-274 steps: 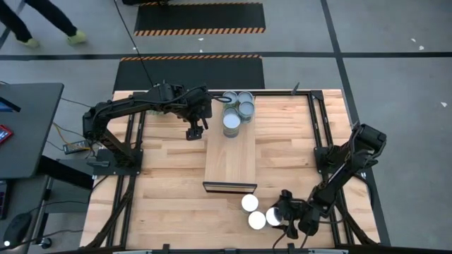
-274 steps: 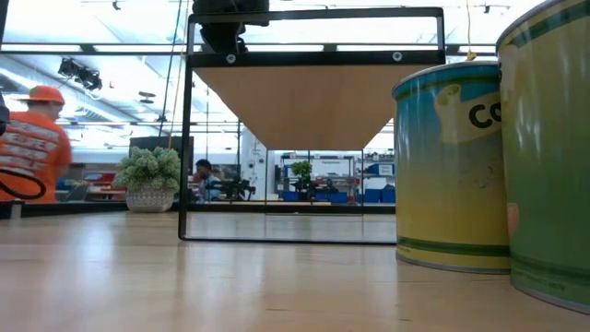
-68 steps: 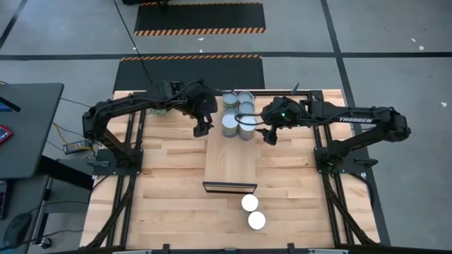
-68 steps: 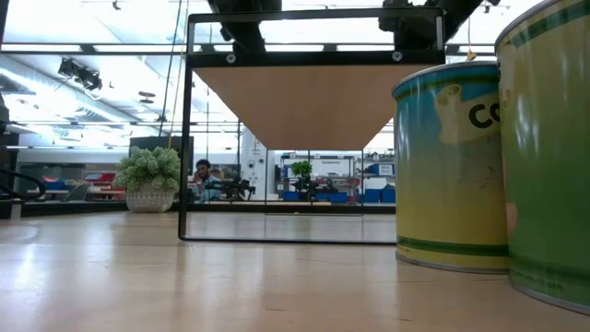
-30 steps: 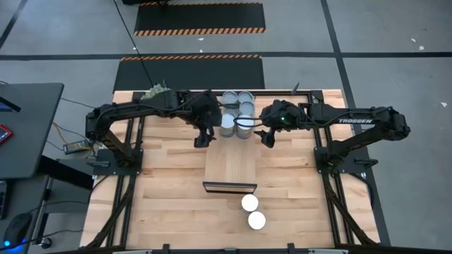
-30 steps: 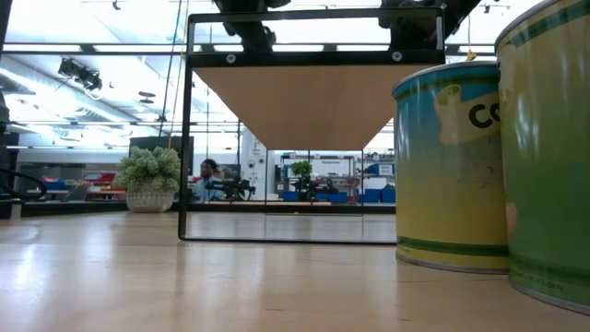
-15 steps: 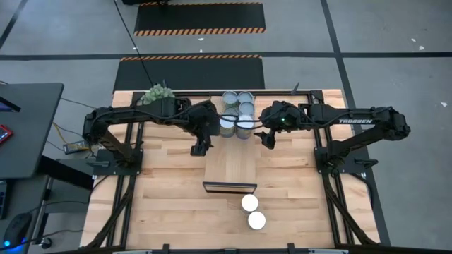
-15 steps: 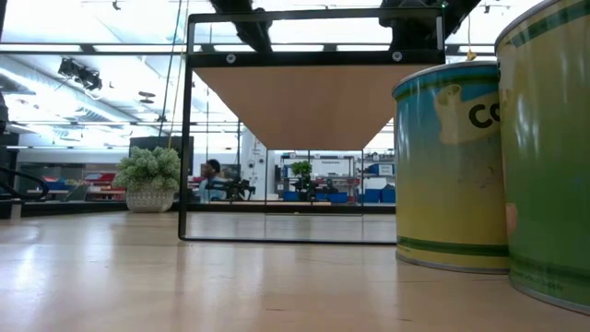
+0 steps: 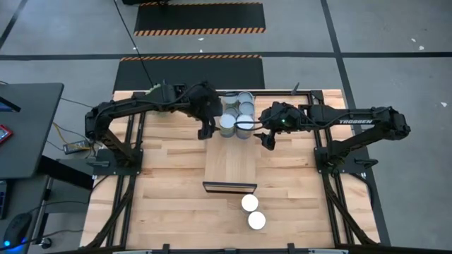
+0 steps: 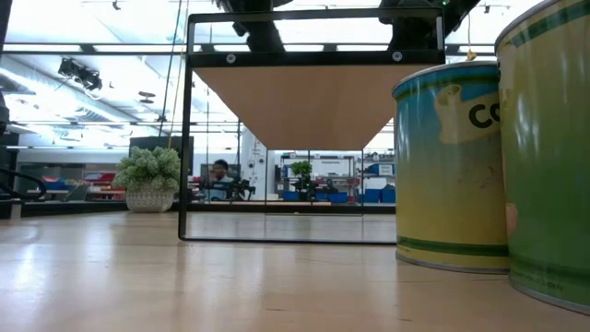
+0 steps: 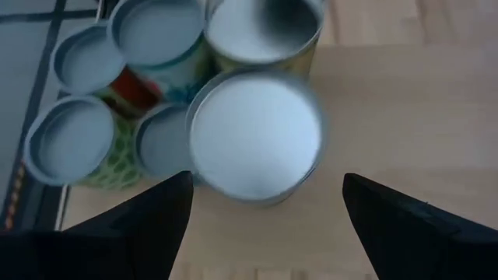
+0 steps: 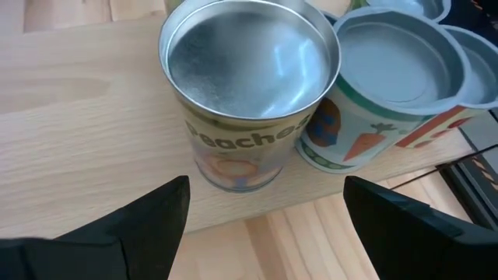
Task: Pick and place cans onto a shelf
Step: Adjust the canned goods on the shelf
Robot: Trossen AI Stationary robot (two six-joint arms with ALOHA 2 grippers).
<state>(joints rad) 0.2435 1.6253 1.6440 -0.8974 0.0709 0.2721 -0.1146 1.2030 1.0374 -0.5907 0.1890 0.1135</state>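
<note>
The light-wood shelf (image 9: pixel 229 159) lies in the middle of the table, its dark front edge (image 9: pixel 229 187) nearest. Several cans (image 9: pixel 236 113) stand upright, bunched at its far end. Two white-topped cans (image 9: pixel 250 202) (image 9: pixel 257 220) stand on the table in front of it and fill the right of the low view (image 10: pixel 452 166). My left gripper (image 9: pixel 205 132) is open just left of the bunch, a white-topped can (image 11: pixel 255 136) ahead between its fingers. My right gripper (image 9: pixel 269 139) is open just right of the bunch, facing a peaches can (image 12: pixel 253 101).
A green plant ball (image 9: pixel 157 88) sits at the table's far left, partly under my left arm. Dark frame rails (image 9: pixel 321 152) run along both sides of the table. The near half of the shelf is bare wood. A person (image 10: pixel 219 171) shows far back in the room.
My left gripper has dipped a little toward the near edge, then gone back toward the far edge, and stays open beside the cans. One can has moved from the table's near edge to the bunch on the shelf.
</note>
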